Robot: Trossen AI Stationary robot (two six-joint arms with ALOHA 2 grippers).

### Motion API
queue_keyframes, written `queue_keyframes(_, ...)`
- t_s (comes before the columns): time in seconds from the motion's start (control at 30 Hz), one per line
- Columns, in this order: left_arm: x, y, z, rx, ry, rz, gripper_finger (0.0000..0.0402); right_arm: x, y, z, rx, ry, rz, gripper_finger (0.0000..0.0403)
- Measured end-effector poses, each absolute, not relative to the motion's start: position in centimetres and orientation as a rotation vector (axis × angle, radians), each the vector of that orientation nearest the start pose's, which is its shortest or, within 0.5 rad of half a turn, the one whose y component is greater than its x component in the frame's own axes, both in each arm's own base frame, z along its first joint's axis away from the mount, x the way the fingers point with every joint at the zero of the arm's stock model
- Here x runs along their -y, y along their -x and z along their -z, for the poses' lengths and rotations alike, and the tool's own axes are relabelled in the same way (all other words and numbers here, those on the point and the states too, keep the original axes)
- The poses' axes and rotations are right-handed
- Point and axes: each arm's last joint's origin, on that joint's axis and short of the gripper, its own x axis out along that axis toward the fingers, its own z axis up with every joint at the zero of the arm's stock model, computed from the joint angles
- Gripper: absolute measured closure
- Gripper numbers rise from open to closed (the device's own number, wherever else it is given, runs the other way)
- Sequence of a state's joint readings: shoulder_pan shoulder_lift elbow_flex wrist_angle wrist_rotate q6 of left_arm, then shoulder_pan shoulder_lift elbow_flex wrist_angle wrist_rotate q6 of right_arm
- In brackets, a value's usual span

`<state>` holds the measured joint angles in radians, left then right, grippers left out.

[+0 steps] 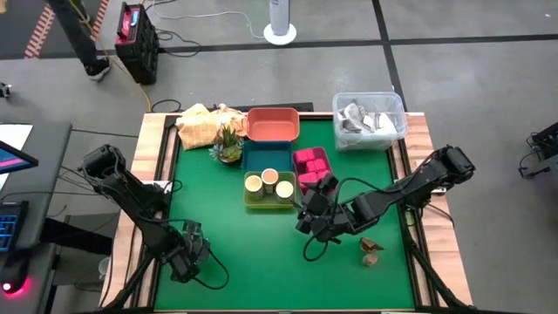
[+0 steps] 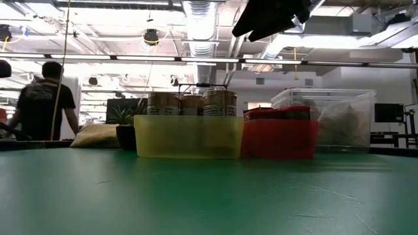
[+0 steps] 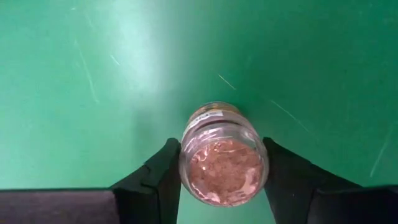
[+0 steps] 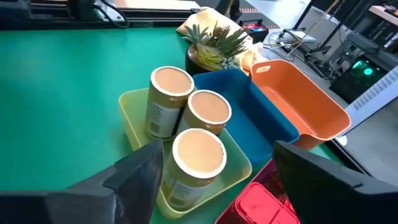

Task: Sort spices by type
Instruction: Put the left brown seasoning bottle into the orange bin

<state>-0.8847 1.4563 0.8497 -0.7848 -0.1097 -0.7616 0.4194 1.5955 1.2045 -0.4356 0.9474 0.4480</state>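
Left gripper grips a spice jar, ready for sorting.
Its jaws clamp the jar; right gripper, jaws apart, hovers by the yellow tray grouping three tan jars.

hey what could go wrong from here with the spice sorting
The left end effector holds a small clear jar only by its sides, fingers flanking the glass; it might slip or tilt in transit. The yellow tray already holds three tan jars packed close, so a fourth could knock them over. The right end effector hovers open just above those jars and could clip one if it descends. Brown lumps still sit loose near the right arm.
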Motion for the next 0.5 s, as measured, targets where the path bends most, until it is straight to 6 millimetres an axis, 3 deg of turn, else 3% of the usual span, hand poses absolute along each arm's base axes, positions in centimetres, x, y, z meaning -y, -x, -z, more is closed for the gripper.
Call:
queue_keyframes(0.2, 18.0, -17.0, -18.8, -1.359, -0.043, 0.14, 0.0229, -11.4, -31.4, -26.7, -0.52, 0.11, 0.622, 0.0076)
queue_keyframes(0.37, 17.5, -19.7, -21.6, -1.286, -0.045, 0.211, 0.0229, -12.0, -30.7, -26.6, -0.546, 0.134, 0.605, 0.0076)
queue_keyframes(0.5, 15.4, -22.3, -24.4, -1.237, -0.08, 0.195, 0.0228, -12.8, -29.4, -26.9, -0.549, 0.154, 0.621, 0.0076)
